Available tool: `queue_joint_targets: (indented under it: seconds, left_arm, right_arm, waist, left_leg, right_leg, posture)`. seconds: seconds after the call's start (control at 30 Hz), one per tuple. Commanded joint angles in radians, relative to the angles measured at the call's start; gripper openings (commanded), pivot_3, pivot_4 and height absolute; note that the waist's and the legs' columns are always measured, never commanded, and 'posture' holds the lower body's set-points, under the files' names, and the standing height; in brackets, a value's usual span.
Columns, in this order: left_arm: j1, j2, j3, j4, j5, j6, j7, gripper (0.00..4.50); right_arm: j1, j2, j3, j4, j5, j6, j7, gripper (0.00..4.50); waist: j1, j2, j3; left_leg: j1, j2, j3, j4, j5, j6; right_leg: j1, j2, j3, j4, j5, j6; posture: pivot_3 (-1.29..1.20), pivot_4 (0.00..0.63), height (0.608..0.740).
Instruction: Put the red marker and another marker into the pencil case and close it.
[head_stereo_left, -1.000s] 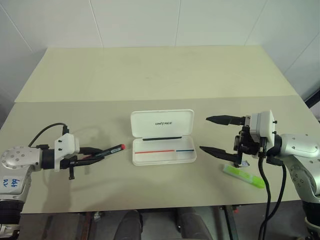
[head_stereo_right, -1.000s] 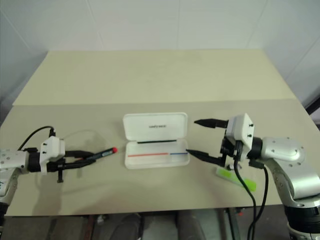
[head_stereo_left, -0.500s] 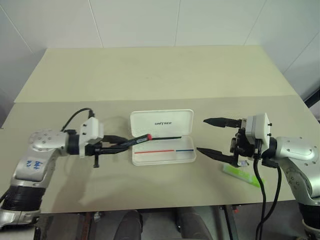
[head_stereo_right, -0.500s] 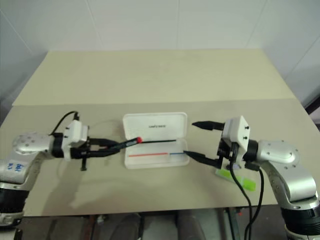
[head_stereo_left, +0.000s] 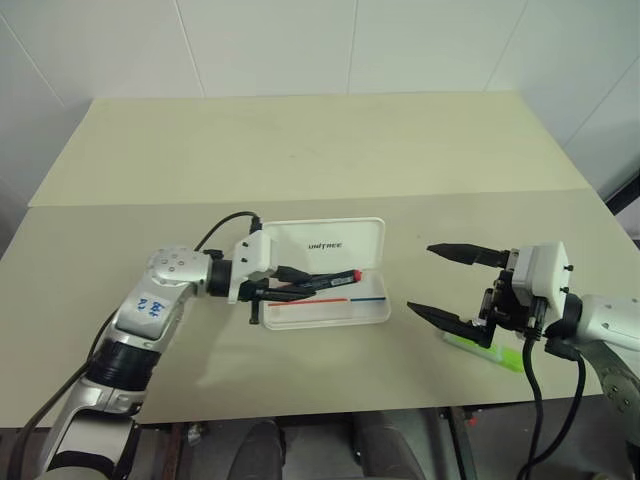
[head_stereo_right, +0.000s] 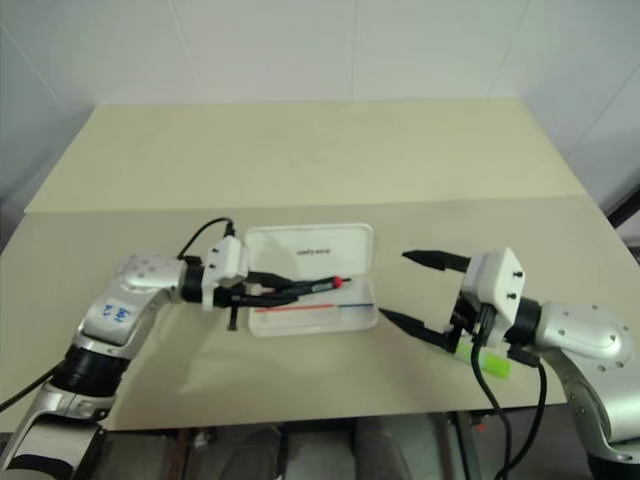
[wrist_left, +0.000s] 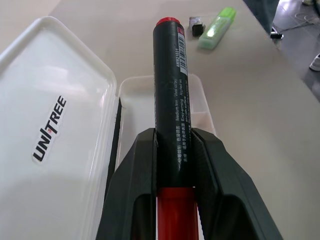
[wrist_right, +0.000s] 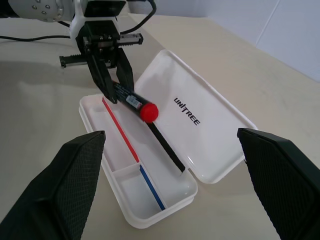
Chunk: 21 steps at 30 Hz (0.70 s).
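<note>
The white pencil case lies open mid-table, its "UNITREE" lid flat behind the tray, which has a red-and-blue line inside. My left gripper is shut on the red marker and holds it lengthwise just above the tray, red end pointing right. The left wrist view shows the black barrel clamped between the fingers. The lime-green highlighter lies on the table to the right of the case, partly behind my right gripper. That gripper hovers open and empty beside it.
A small dark clip-like object lies next to the highlighter. A seam splits the near tabletop from the far one. The table's front edge runs close below the case.
My left gripper has carried the red marker rightwards, from the table left of the case to above the open tray. The right gripper has drawn back slightly to the right, still open.
</note>
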Motion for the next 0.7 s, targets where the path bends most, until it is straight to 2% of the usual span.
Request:
queue_joint_targets:
  seconds: [0.03, 0.27, 0.6, 0.7]
  left_arm:
    - [-0.036, -0.015, -0.007, 0.032, 0.029, -0.044, 0.004, 0.62]
    - [-0.083, -0.044, -0.028, 0.154, 0.103, -0.116, 0.026, 0.62]
    - [-0.083, -0.066, -0.033, 0.157, 0.104, -0.123, 0.0, 0.62]
    - [-0.078, -0.07, -0.033, 0.141, 0.105, -0.112, 0.003, 1.68]
  right_arm:
    - [0.014, -0.013, -0.047, -0.055, 0.025, 0.005, -0.021, 4.5]
    - [0.032, -0.013, -0.059, -0.088, 0.031, 0.016, -0.053, 4.5]
    - [0.001, -0.009, -0.029, -0.086, 0.028, 0.022, -0.072, 4.5]
    - [-0.007, -0.009, -0.023, -0.081, 0.028, 0.022, -0.071, 4.5]
  waist:
    - [-0.002, 0.0, 0.0]
    - [0.0, 0.0, 0.0]
    - [0.002, 0.0, 0.0]
    - [0.001, 0.0, 0.0]
  left_leg:
    - [0.0, 0.0, 0.0, 0.0, 0.0, 0.0]
    - [0.0, 0.0, 0.001, 0.0, 0.0, 0.0]
    - [0.0, 0.0, 0.001, 0.0, 0.0, 0.0]
    - [0.0, 0.0, 0.001, 0.0, 0.0, 0.0]
  right_leg:
    - [0.0, 0.0, 0.0, 0.0, 0.0, 0.0]
    - [0.0, 0.0, 0.001, 0.0, 0.0, 0.0]
    - [0.0, 0.0, 0.001, 0.0, 0.0, 0.001]
    - [0.0, 0.0, 0.001, 0.0, 0.0, 0.001]
  posture:
    - [0.0, 0.15, 0.74]
    - [0.0, 0.15, 0.74]
    - [0.0, 0.15, 0.74]
    - [0.0, 0.15, 0.74]
